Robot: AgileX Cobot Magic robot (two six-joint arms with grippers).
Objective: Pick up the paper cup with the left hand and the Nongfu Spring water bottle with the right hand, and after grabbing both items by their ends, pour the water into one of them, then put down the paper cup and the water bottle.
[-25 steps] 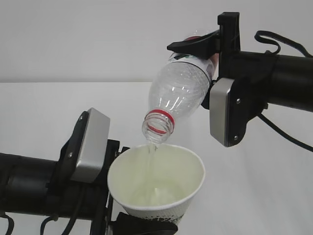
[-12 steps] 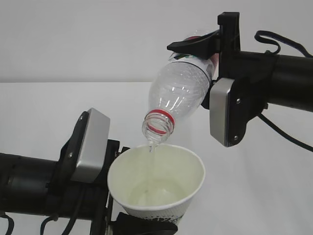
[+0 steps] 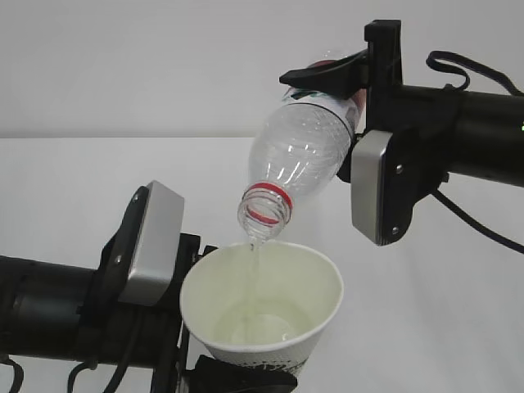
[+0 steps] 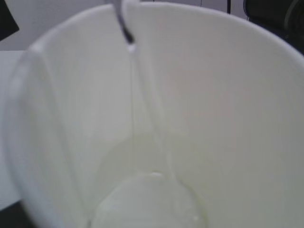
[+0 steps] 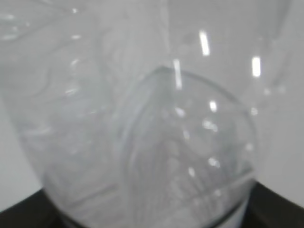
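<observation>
The right hand (image 3: 348,86) is clamped on the base end of the Nongfu Spring water bottle (image 3: 296,160), one black finger lying over the top of it and the label end tucked against the gripper body, so the bottle slants away from the grip with its neck pointing down and to the left. Below and left of that mouth, just clear of it, the left hand (image 3: 237,378) has the paper cup (image 3: 262,307) gripped near its bottom, with a black finger showing under the cup's printed wall; the cup stands roughly upright with its open rim under the bottle's red neck ring. A thin thread of the water (image 3: 256,252) drops from the mouth into the cup, and the left wrist view shows a shallow pool (image 4: 152,202) gathered on the cup floor. The bottle looks nearly drained, so I judge it light now, but its thin ribbed wall is springy and smooth, and a hold on the rounded base could slip or dent if squeezed harder; the ribbed body beside the label would give a surer purchase. The cup is soft, thin-walled paper that gains weight as it fills; pinching it high near the rim would fold it and spill, so the low hold near the stiffer bottom seam seems the safer place.
</observation>
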